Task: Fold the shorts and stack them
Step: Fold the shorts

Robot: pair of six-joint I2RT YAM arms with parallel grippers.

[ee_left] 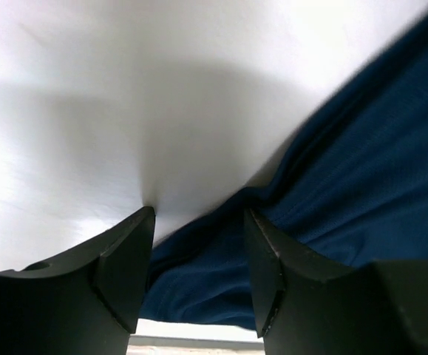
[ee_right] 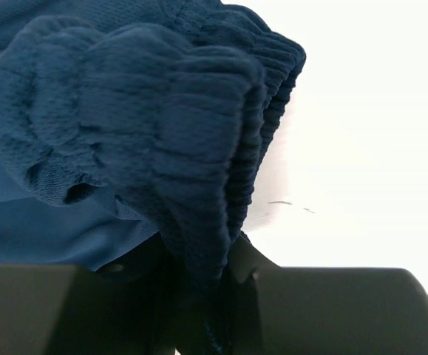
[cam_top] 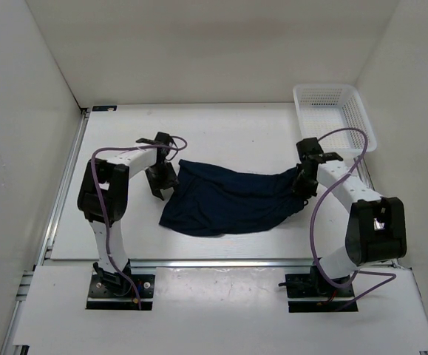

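Shorts (cam_top: 225, 200) lie mid-surface, spread mostly flat and somewhat rumpled, long axis running 9 to 3 o'clock. The wide end is at 9 and the fabric tapers toward 3. Surface (cam_top: 228, 137) is white. White mesh basket (cam_top: 335, 118) sits in the far corner at 1 o'clock from the shorts, well apart from them. Left tool (cam_top: 161, 191) is at the shorts' 9 o'clock edge, near the 10 o'clock corner, pointing down. In the left wrist view the left tool (ee_left: 199, 222) is released, jaws about half open. One fingertip (ee_left: 136, 237) is over bare surface (ee_left: 125, 111), and the other is over navy fabric (ee_left: 361, 185). The shorts' edge runs through the gap and nothing is pinched. Can't tell if the tips touch down. Right tool (cam_top: 302, 185) is at the shorts' 3 o'clock end, just beside the 7 o'clock corner of the basket but not touching it. In the right wrist view the right tool (ee_right: 199, 259) is clenched on the waistband (ee_right: 199, 140). The gathered ribbed elastic is bunched in folds and squeezed between the jaws. More shorts fabric (ee_right: 43, 214) trails off toward 9 o'clock, with white surface (ee_right: 369, 111) at 3 o'clock. Can't tell whether the gripped end is lifted off the surface or resting on it.
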